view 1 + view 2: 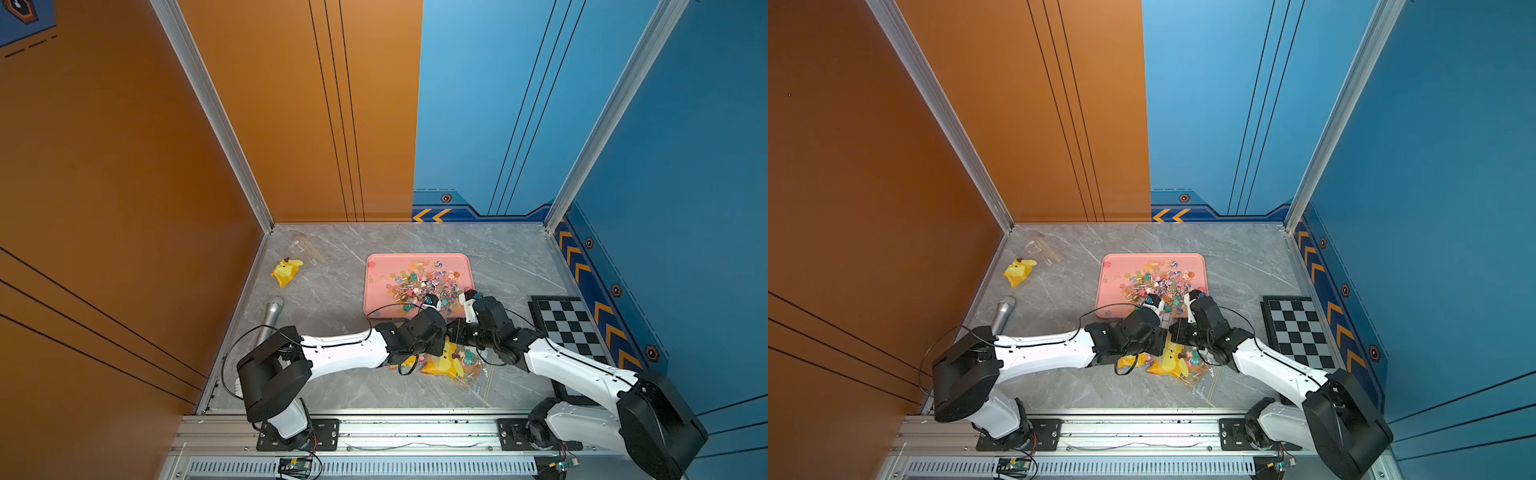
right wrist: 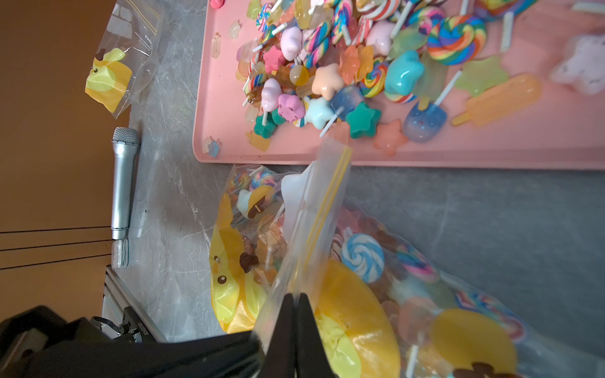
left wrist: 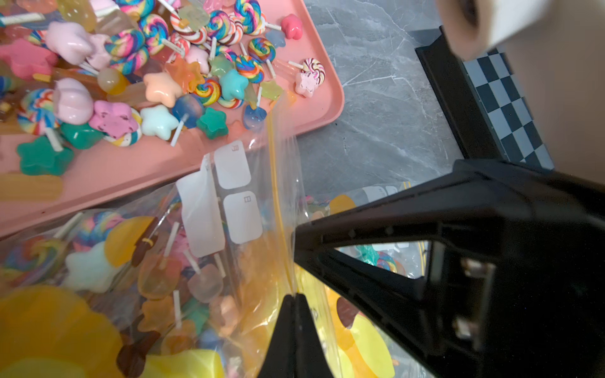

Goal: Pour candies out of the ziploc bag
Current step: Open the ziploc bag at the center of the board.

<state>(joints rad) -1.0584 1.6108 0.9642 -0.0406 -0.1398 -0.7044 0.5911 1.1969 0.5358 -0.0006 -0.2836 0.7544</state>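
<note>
The clear ziploc bag [image 1: 457,368] [image 1: 1179,368] with yellow cartoon prints lies on the grey table in front of the pink tray [image 1: 378,291] [image 1: 1108,286]. Its zip edge is lifted toward the tray. My left gripper [image 3: 296,296] [image 1: 433,300] is shut on that edge. Facing it, my right gripper [image 2: 296,294] [image 1: 468,296] is shut on the same edge. Many candies [image 1: 424,282] [image 3: 147,65] [image 2: 343,65] lie heaped on the tray. More candies [image 3: 157,278] [image 2: 363,257] show inside the bag [image 3: 248,170] [image 2: 314,209].
A second small bag with a yellow print [image 1: 291,266] [image 2: 114,65] lies at the back left. A silver microphone [image 1: 272,316] [image 2: 122,183] rests along the left wall. A checkerboard [image 1: 573,328] [image 3: 501,98] lies at the right. Walls close in three sides.
</note>
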